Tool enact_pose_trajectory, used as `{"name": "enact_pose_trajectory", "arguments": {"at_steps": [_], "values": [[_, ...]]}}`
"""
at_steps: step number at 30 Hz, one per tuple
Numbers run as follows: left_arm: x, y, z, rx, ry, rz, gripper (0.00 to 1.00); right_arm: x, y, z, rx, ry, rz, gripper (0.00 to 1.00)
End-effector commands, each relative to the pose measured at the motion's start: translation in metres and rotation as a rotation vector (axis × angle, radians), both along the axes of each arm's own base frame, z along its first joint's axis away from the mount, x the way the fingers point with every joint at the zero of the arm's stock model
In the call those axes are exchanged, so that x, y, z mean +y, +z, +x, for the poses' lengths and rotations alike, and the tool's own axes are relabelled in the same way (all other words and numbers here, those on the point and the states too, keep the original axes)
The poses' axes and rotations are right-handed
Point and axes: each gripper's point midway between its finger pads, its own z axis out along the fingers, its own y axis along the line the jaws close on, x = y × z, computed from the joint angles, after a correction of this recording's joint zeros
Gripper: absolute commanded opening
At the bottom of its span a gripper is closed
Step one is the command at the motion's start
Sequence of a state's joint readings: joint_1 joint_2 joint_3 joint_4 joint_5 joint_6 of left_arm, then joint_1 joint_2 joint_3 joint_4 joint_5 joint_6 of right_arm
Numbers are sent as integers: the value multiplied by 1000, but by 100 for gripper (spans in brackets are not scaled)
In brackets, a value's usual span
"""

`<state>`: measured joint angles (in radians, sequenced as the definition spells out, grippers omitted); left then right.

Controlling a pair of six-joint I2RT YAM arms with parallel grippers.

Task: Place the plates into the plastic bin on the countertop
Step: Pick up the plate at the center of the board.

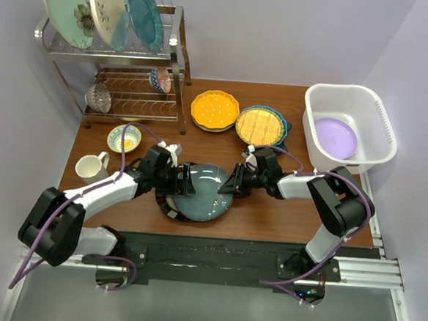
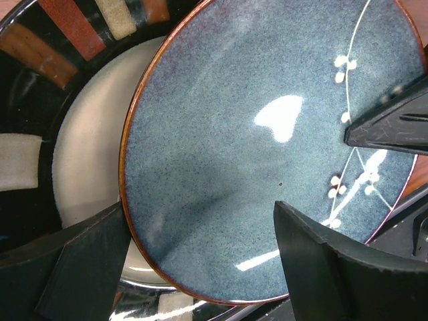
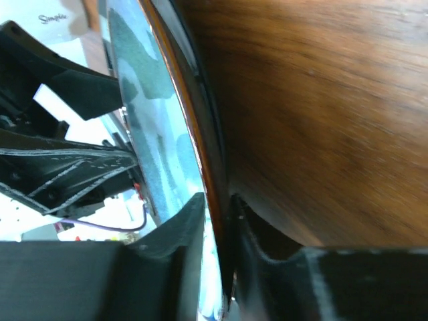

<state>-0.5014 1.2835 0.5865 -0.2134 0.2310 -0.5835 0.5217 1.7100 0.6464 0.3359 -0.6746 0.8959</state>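
Two pincers meet at one blue-grey plate (image 1: pixel 203 193). It lies near the middle of the tabletop (image 1: pixel 269 217), on top of a dark-rimmed plate (image 1: pixel 168 206) that peeks out at its left and near edge.

At the left, the left pincer (image 1: pixel 177 180) hangs over the plate's left part with its jaws spread wide, holding nothing.

The plate between the arms is round, so it offers no long axis. It has a speckled glaze, a thin brown rim, white blossom sprigs toward its right side and a bright glare spot near the centre.

At its right edge the right pincer (image 1: pixel 233 185) stands narrow, one finger on each face of the rim. In the right wrist view the fingers look pinched onto it. Bare wood shows beyond that edge, so that side seems tilted up.

Farther right, the plastic bin (image 1: pixel 384 121) sits at the far right corner with a lilac plate (image 1: pixel 335 137) already inside. From the held rim the bin lies right and far, and the right arm is the nearer one, so I judge the carry falls to it.
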Motion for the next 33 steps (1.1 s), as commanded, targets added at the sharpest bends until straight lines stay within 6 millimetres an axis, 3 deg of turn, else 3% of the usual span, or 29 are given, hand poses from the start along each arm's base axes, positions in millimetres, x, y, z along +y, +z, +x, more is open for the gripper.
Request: {"name": "enact_pose_trajectory", "arguments": {"at_steps": [1,6,12,33], "values": [[-7,13,7,-30,-12,-12,89,3,10,1,-30,25,13,19],[-4,15,9,-37,3,7,89,2,9,0,-27,30,3,6],[5,25,14,-73,38,40,92,0,14,0,-43,33,-15,1],[19,44,18,-126,106,74,93,-6,51,8,-128,7,-27,0]]}}
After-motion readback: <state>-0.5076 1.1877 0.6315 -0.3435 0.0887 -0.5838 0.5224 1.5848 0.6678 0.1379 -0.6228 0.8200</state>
